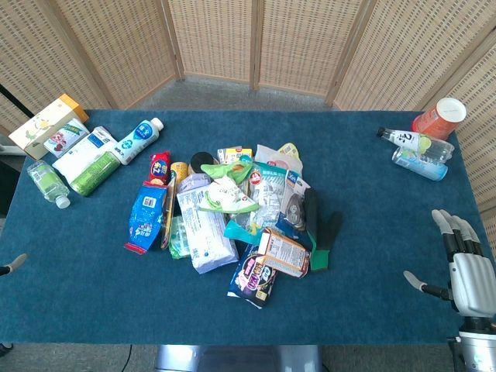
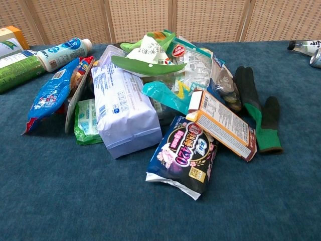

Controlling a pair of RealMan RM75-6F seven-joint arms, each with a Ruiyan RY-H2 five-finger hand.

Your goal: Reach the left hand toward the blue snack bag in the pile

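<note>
In the head view, the blue snack bag point(image 1: 147, 216) lies flat at the left flank of the pile in the middle of the tabletop point(image 1: 77, 287), its long side running toward the front edge. A narrow packet stands on edge just beside its right side, and a pale wipes pack point(image 1: 204, 230) lies beyond that. Open blue cloth stretches from the bag's left side out to the left edge, and from its lower end to the front edge. Toward the back-left corner sit a green bottle point(image 1: 94, 172), a white bottle point(image 1: 141, 136) and cartons, near the bag's upper end but apart from it. Of the left hand point(image 1: 11, 265) only a fingertip shows at the left edge, so whether its fingers are spread or curled cannot be told; it is well apart from the bag. The right hand point(image 1: 465, 267) stands near the front-right corner, fingers apart and level, holding nothing. Bottles and an orange cup point(image 1: 439, 118) cluster at the back-right corner.

In the chest view, the blue snack bag point(image 2: 50, 94) lies on the pile's left, with bare cloth before it and to its left. The wipes pack point(image 2: 124, 109), a dark purple pack point(image 2: 184, 158) and a green-and-black glove point(image 2: 258, 111) spread rightward. Neither hand appears here.
</note>
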